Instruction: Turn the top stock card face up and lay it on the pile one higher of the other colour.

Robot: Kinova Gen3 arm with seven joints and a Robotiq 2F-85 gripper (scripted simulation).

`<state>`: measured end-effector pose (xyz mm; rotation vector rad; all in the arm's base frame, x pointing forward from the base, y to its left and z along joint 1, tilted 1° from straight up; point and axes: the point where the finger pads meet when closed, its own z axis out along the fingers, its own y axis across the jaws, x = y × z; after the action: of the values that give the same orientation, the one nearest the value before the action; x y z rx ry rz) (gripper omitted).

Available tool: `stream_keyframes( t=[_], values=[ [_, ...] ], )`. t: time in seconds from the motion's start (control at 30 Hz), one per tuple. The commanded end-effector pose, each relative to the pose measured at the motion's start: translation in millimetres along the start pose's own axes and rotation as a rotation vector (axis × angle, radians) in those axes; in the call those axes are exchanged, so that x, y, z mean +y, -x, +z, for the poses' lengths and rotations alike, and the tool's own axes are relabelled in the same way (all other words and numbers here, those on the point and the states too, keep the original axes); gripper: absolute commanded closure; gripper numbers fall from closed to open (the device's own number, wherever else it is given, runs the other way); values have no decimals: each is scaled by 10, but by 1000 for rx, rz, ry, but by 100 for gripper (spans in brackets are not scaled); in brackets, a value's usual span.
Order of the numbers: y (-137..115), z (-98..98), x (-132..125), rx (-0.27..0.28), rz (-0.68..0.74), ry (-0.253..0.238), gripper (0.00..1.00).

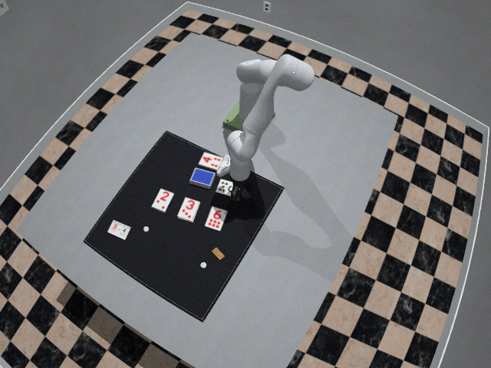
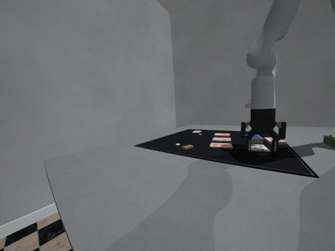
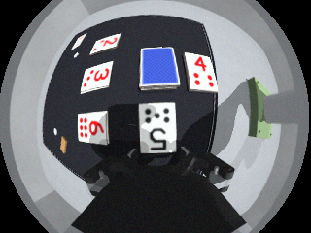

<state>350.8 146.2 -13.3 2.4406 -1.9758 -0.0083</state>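
My gripper wide open, holding nothing, fingers astride black five. Blue-backed stock just beside, between five and red four. Red six near.

The stock's back is blue with a white border; the five shows black pips on white.

From here I can read a black 5 on one card, and a red 2, red 3, red 4 and red 6 on others. The small white card shows a red 3 and a dark 4.
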Motion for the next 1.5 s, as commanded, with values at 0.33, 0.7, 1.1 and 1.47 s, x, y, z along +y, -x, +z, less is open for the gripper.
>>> stream_keyframes(
  t=[0.33,0.7,1.1,1.47],
  values=[
    [1,-6,-5,-1,0,-1,15],
    [-4,-218,-4,-1,0,-1,15],
    [-13,-661,-4,-1,0,-1,15],
    [-18,-893,-3,-1,0,-1,15]
  ],
)
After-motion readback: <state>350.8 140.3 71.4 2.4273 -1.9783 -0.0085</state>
